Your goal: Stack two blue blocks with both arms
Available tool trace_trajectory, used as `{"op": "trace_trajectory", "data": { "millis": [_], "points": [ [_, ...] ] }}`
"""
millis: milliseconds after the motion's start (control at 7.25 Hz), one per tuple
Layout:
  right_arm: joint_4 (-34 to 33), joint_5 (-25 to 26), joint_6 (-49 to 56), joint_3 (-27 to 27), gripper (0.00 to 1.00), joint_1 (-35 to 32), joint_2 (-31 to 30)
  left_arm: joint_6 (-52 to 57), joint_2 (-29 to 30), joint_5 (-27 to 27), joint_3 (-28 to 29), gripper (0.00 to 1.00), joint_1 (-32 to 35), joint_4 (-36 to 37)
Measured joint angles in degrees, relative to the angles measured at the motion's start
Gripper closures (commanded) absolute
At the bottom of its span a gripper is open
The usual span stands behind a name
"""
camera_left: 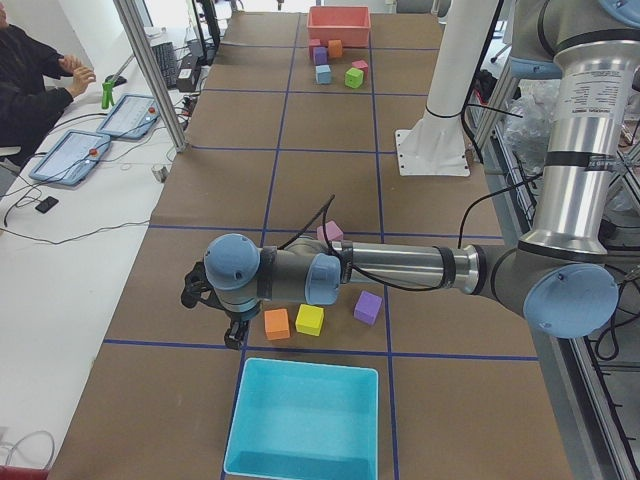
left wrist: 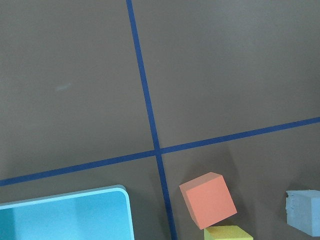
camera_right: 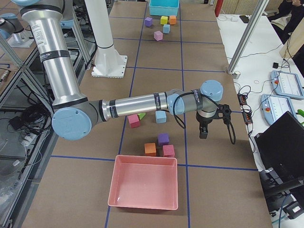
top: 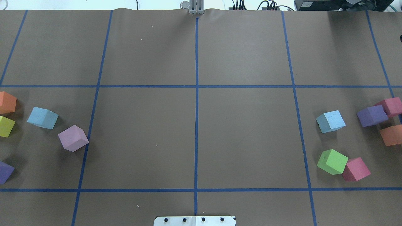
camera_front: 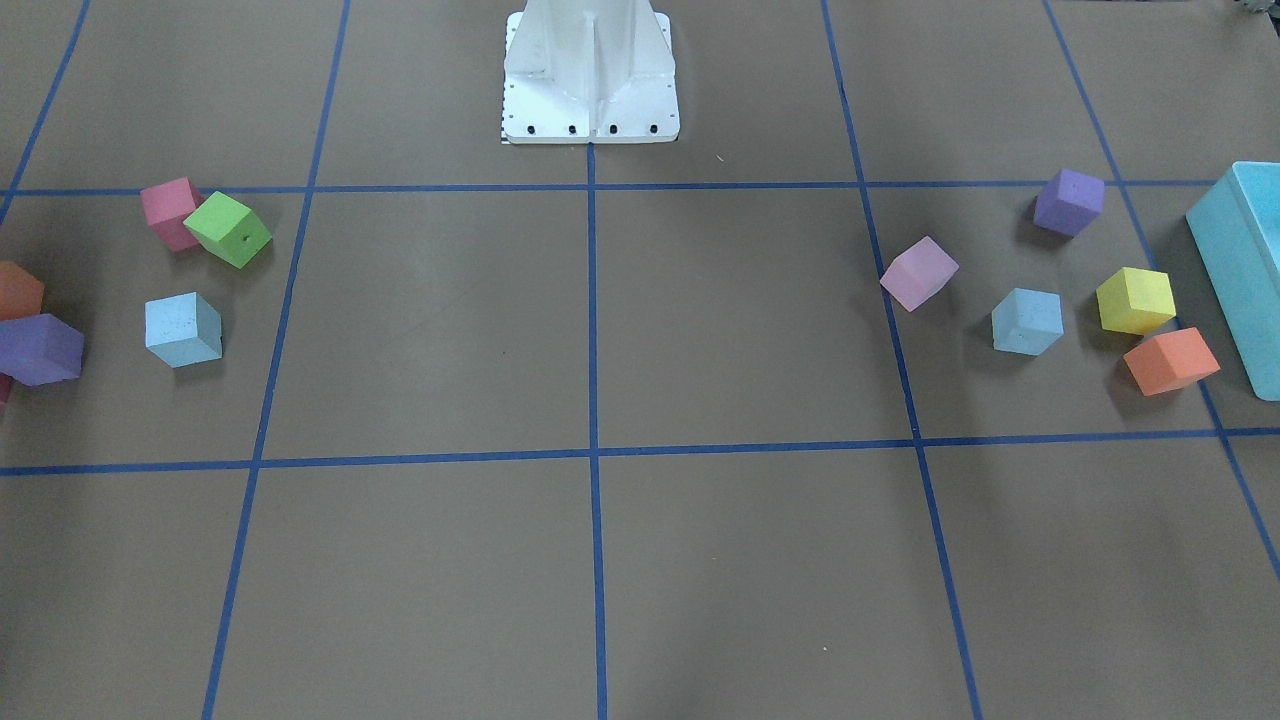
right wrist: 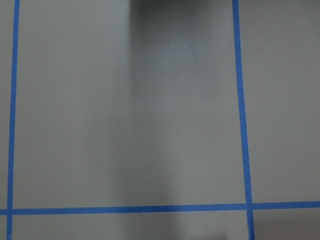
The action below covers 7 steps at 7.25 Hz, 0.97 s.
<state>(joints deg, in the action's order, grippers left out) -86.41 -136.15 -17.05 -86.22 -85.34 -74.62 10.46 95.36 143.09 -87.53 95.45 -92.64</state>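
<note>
Two pale blue blocks lie far apart on the brown table. One lies on my left side (camera_front: 1027, 321) (top: 42, 117) and shows at the left wrist view's right edge (left wrist: 303, 212). The other lies on my right side (camera_front: 183, 330) (top: 330, 121) (camera_right: 161, 117). My left gripper (camera_left: 233, 335) hangs above the table past the orange cube (camera_left: 277, 323), near the turquoise box's corner. My right gripper (camera_right: 203, 133) hangs above bare table beside the right blue block, towards the operators. Both show only in side views, so I cannot tell whether they are open or shut.
A turquoise box (camera_front: 1240, 270) (camera_left: 305, 420) stands at my left end, a pink tray (camera_right: 142, 187) at my right end. Pink (top: 73, 138), yellow (camera_front: 1135, 300) and purple (camera_front: 1068, 202) cubes surround the left blue block. Green (top: 332, 161), red (top: 355, 169) and purple (top: 372, 115) cubes lie near the right one.
</note>
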Motion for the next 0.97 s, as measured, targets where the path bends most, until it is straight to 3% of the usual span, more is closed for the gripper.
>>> {"op": "trace_trajectory", "data": {
  "millis": [552, 966],
  "points": [
    [1.0, 2.0, -0.7, -4.2, 0.0, 1.7, 0.2, 0.0, 0.0, 0.0, -0.1, 0.02, 0.0, 0.0],
    [1.0, 6.1, -6.1, -11.2, 0.0, 10.6, -0.4, -0.6, 0.1, 0.0, -0.5, 0.02, 0.0, 0.0]
  ]
}}
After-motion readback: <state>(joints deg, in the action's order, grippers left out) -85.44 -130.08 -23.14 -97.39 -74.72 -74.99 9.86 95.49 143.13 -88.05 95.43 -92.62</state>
